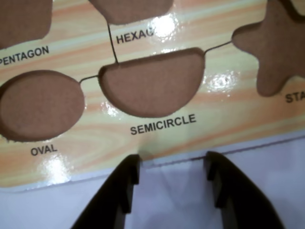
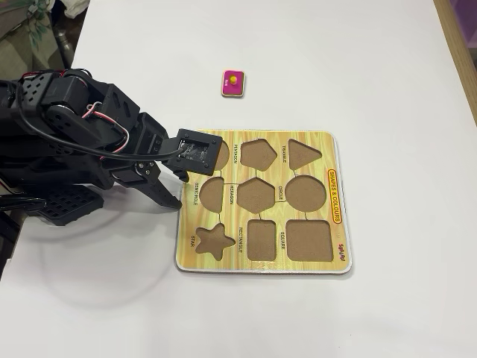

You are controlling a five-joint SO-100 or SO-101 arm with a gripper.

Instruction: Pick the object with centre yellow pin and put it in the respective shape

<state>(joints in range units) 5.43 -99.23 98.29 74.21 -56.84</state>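
Glossy wood-grain printed puzzle board [image 1: 190, 136] with matt brown fibrous recesses [image 1: 152, 83]; matt black plastic end effector [image 1: 174, 174].

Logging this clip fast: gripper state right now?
Gripper: open, jaws apart and empty, hovering at the puzzle board edge below the semicircle cutout.

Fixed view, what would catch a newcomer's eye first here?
The wooden shape board lies mid-table with every cutout empty. The black arm reaches in from the left, its open gripper at the board's left edge. A small pink piece with a yellow pin sits alone on the white table above the board.
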